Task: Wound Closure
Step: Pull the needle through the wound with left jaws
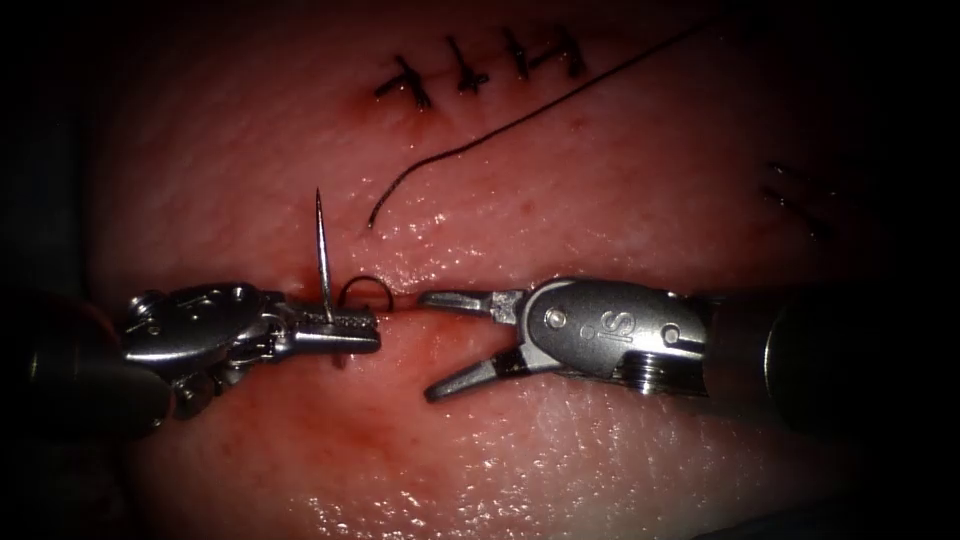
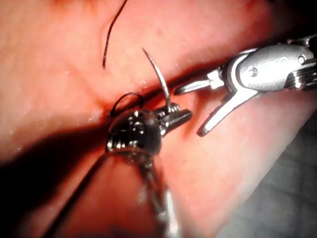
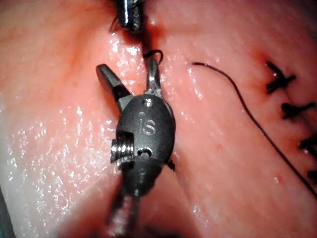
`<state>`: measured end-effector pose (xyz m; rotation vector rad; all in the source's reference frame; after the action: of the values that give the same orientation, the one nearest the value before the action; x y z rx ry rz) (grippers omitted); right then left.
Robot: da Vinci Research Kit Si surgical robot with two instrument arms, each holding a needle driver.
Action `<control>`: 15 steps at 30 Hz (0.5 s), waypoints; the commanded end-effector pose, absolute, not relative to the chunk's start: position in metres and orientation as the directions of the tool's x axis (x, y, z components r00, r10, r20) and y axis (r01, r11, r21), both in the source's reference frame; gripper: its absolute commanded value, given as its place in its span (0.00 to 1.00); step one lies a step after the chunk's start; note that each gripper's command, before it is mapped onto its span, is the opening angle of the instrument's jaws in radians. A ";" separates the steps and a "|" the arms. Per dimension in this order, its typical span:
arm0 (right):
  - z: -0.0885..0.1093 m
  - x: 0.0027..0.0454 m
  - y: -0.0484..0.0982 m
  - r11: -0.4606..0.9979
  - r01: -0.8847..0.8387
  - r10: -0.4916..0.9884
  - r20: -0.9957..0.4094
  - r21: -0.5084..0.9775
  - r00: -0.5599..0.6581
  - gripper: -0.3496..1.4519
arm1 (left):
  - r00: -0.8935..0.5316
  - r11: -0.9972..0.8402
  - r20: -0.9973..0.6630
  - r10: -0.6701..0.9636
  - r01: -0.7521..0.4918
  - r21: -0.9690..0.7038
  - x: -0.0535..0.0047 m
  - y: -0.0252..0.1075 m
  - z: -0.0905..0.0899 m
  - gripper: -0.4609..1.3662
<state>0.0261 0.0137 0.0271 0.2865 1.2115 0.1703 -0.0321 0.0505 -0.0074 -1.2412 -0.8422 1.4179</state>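
Left tool [image 1: 352, 330]: It comes in from the left. Its jaws are clenched on the needle.
Needle [image 1: 322, 250]: It is held around its middle. It stands almost straight up from the jaws, with the sharp tip on top. It is out of the tissue, in the air. The left wrist view shows its curve [image 2: 159, 79].
Right tool [image 1: 455, 345]: It comes in from the right. Its jaws are spread wide and hold nothing. The upper jaw lies along the cut and points at the left tool. The lower jaw rests over the tissue below the cut.
Thread [image 1: 500, 130]: A long dark thread lies loose on the tissue above the cut, and its free end curls down near the needle. A small loop [image 1: 365, 290] sits at the cut just beside the left tool's jaws.
Tissue [image 1: 600, 480]: Pink, wet and shiny.
Cut [image 1: 400, 300]: It runs across between the two tools, with red fluid around it.
Stitches [image 1: 470, 70]: A row of dark finished stitches sits far above the tools.
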 end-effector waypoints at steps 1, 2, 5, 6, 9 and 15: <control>0.027 0.0260 0.014 0.953 0.030 0.273 -0.898 0.301 0.344 0.76 | 0.071 -0.209 -0.229 0.971 -0.211 -0.955 -0.0322 0.051 -0.008 0.06; 0.027 0.0261 0.014 0.953 0.034 0.271 -0.899 0.301 0.343 0.76 | 0.079 -0.190 -0.209 0.975 -0.200 -0.961 -0.0321 0.051 -0.008 0.06; 0.027 0.0261 0.013 0.954 0.037 0.268 -0.900 0.298 0.343 0.76 | 0.101 -0.128 -0.145 0.984 -0.160 -0.979 -0.0320 0.051 -0.009 0.06; 0.027 0.0262 0.013 0.952 0.039 0.272 -0.900 0.303 0.341 0.76 | 0.110 -0.104 -0.119 0.987 -0.137 -0.985 -0.0318 0.051 -0.009 0.06; 0.027 0.0262 0.013 0.952 0.046 0.269 -0.901 0.302 0.340 0.76 | 0.136 -0.049 -0.059 0.989 -0.075 -0.996 -0.0313 0.052 -0.010 0.06; 0.027 0.0264 0.012 0.952 0.052 0.266 -0.903 0.300 0.338 0.76 | 0.172 0.027 0.035 0.984 0.053 -0.998 -0.0297 0.053 -0.012 0.06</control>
<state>0.0264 0.0123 0.0271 0.2964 1.2235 0.1435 -0.0294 0.0530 -0.0122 -1.2884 -1.1261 1.0352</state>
